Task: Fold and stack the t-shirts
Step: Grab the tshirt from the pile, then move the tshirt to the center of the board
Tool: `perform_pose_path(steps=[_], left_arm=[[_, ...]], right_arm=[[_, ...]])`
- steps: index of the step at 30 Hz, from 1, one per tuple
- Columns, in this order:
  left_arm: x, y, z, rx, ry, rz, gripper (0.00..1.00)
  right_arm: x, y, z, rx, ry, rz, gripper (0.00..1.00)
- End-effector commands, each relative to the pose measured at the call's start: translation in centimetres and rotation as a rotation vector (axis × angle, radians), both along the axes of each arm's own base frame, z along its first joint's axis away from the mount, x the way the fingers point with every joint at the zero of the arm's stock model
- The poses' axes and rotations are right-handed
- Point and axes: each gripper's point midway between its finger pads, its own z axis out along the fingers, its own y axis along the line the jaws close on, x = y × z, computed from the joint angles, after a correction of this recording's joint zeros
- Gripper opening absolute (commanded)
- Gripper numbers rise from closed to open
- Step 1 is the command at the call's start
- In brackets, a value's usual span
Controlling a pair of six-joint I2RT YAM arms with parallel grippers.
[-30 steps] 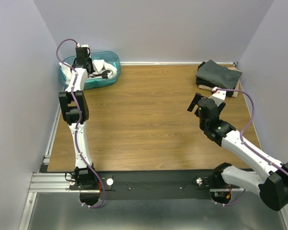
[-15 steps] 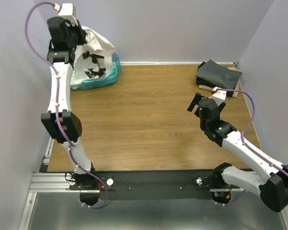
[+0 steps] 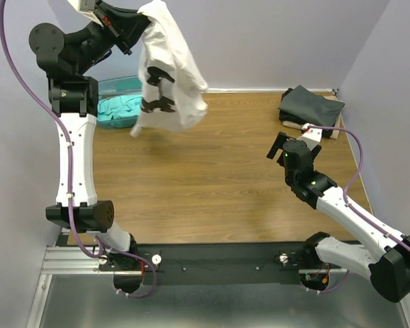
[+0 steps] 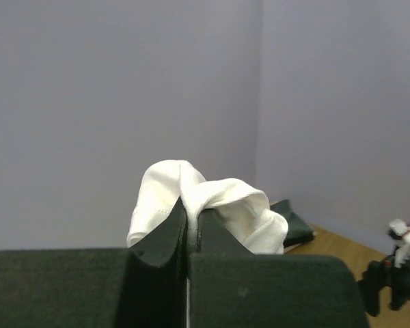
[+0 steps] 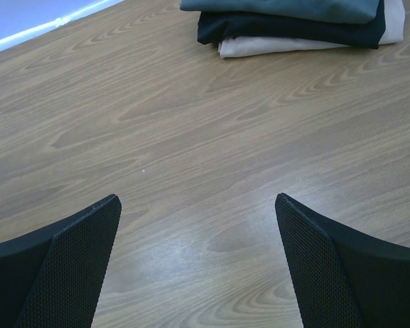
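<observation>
Left gripper [image 4: 190,213] has lifted the white t-shirt [image 3: 167,75] out of the tub [image 3: 119,83]; it hangs above the table [image 3: 212,184].
Its jaws clamp the cloth; right gripper [image 5: 197,199], fingers apart, hovers near the folded stack [image 3: 311,108].

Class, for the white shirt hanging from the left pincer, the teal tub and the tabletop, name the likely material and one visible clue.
The white t-shirt looks like soft matte cloth, probably cotton: it drapes and bunches in folds. The teal tub seems to be translucent, smooth plastic: its thin rim holds a rigid shape. The tabletop is wood or wood-look laminate: grain lines with a slight sheen.
</observation>
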Motion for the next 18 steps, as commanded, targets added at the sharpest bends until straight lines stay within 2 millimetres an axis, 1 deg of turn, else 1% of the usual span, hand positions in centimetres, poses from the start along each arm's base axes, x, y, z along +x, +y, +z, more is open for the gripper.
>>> perform_pose_path(steps=[1, 2, 3, 4, 5, 6, 7, 8, 9, 10, 11, 12, 13, 14, 15, 16, 17, 18], left_arm=[[-7.0, -4.0, 3.5, -0.024, -0.127, -0.260, 0.00], [-7.2, -4.5, 3.5, -0.027, -0.133, -0.280, 0.00], [-6.8, -5.0, 2.8, -0.034, -0.115, -0.296, 0.00], [-6.1, -5.7, 2.2, -0.047, -0.092, -0.309, 0.00], [-5.2, -6.0, 1.4, -0.055, -0.063, -0.313, 0.00], [-3.8, -6.5, -0.4, -0.065, -0.006, -0.316, 0.00], [-2.7, -6.9, -1.6, -0.073, 0.032, -0.320, 0.00], [-0.7, -7.6, -3.5, -0.091, 0.095, -0.312, 0.00], [1.3, -8.3, -6.4, -0.103, 0.180, -0.303, 0.04], [4.2, -8.8, -9.6, -0.119, 0.270, -0.271, 0.11], [6.1, -9.2, -12.4, -0.122, 0.346, -0.240, 0.20], [7.8, -10.1, -15.5, -0.103, 0.414, -0.204, 0.36], [11.3, -10.2, -21.5, -0.098, 0.583, -0.108, 0.41], [12.7, -10.4, -24.6, -0.074, 0.655, -0.061, 0.45], [13.7, -10.6, -27.4, -0.024, 0.697, -0.010, 0.51], [15.6, -10.0, -31.7, 0.001, 0.781, 0.095, 0.52], [15.2, -9.7, -35.3, 0.051, 0.877, 0.138, 0.54], [14.8, -10.0, -37.1, 0.101, 0.896, 0.154, 0.54]], right_arm=[[0.0, -0.1, 1.4, 0.027, -0.034, -0.009, 1.00], [-0.1, -0.2, 1.3, 0.027, -0.035, -0.013, 1.00], [-0.2, -0.3, 1.6, 0.032, -0.044, -0.017, 1.00], [-0.3, -0.4, 1.6, 0.033, -0.046, -0.020, 1.00], [-0.5, -0.6, 1.4, 0.031, -0.046, -0.022, 1.00], [-0.6, -0.7, 1.7, 0.031, -0.053, -0.021, 1.00], [-0.8, -0.8, 1.8, 0.031, -0.057, -0.022, 1.00], [-1.0, -0.9, 1.8, 0.033, -0.060, -0.022, 1.00], [-1.2, -1.0, 1.7, 0.032, -0.058, -0.024, 1.00], [-1.6, -1.3, 1.9, 0.041, -0.068, -0.030, 1.00], [-1.8, -1.5, 2.0, 0.046, -0.072, -0.034, 1.00], [-2.2, -1.7, 1.5, 0.046, -0.064, -0.038, 1.00], [-2.5, -1.8, 1.8, 0.056, -0.075, -0.034, 1.00], [-2.7, -1.9, 1.8, 0.059, -0.076, -0.033, 1.00], [-2.9, -1.8, 1.6, 0.067, -0.072, -0.025, 1.00], [-3.2, -1.7, 1.1, 0.067, -0.059, -0.015, 1.00], [-3.4, -1.7, 1.1, 0.075, -0.059, -0.006, 1.00], [-3.6, -1.3, 0.7, 0.083, -0.043, 0.014, 1.00]])
